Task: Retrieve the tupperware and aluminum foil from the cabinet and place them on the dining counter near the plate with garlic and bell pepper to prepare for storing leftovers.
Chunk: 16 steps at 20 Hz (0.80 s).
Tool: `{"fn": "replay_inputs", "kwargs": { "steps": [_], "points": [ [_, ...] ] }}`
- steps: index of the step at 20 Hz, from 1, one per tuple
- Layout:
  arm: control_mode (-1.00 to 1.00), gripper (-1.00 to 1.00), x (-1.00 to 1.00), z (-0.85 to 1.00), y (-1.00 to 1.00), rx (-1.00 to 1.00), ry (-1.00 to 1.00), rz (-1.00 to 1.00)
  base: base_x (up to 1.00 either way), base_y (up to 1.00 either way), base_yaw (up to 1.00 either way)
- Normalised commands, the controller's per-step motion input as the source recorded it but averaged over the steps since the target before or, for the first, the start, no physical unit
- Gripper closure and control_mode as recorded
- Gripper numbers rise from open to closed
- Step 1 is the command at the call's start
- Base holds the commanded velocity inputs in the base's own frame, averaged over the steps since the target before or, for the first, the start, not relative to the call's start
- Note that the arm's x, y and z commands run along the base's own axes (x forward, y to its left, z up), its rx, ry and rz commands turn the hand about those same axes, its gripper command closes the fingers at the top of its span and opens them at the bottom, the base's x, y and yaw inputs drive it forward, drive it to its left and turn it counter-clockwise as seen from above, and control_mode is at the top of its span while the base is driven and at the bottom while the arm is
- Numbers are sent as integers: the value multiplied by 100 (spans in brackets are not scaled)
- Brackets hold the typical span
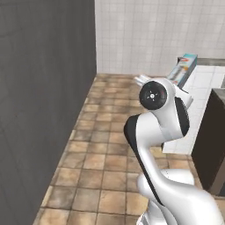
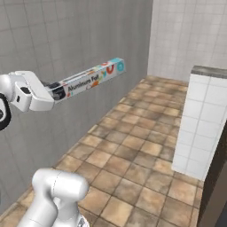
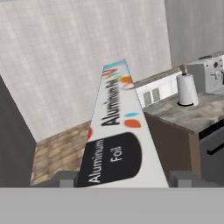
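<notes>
Tiled kitchen: pale square wall tiles across the top of both base views, a brown terracotta tile floor [image 1: 105, 145] filling the middle, a flat dark grey wall [image 1: 44, 96] down the left side of the left base view. A white-tiled counter end with a grey top [image 2: 201, 119] stands at the right of the right base view.

In the hand view, right of centre, I see a dark-fronted counter with a mottled stone top [image 3: 192, 116]; on it stands a white paper towel roll [image 3: 187, 89], upright, with a boxy grey appliance just beside it at the upper right edge. Neither base view gives me these.

The task's thing: a long white aluminum foil box with a black label and coloured spots [image 2: 88, 80]. It sits in the gripper [image 2: 55, 93], left of centre in the right base view, carried in the air well above the floor. The fingers are spread wide across the box's near end and pinch it there; I see both tips [image 3: 65, 179] flanking it at the bottom of the hand view.

Long axis runs straight out from the jaws, away from the hand, rising toward upper right in the right base view. In the left base view I get just its far end, above the arm's elbow.

My judgement: foil is in transit; plate and dining counter not yet found, so the far end needs clearance when turning.
</notes>
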Motion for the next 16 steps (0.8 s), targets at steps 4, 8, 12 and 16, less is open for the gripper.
{"fn": "replay_inputs", "kwargs": {
  "steps": [4, 8, 12, 16],
  "points": [
    [100, 100, 0, 0, 0, 0, 0, 0, 100, 26, -20],
    [100, 100, 0, 0, 0, 0, 0, 0, 100, 21, -22],
    [100, 100, 0, 0, 0, 0, 0, 0, 100, 21, -26],
    [100, 100, 0, 0, 0, 0, 0, 0, 100, 26, -27]
  ]
}}
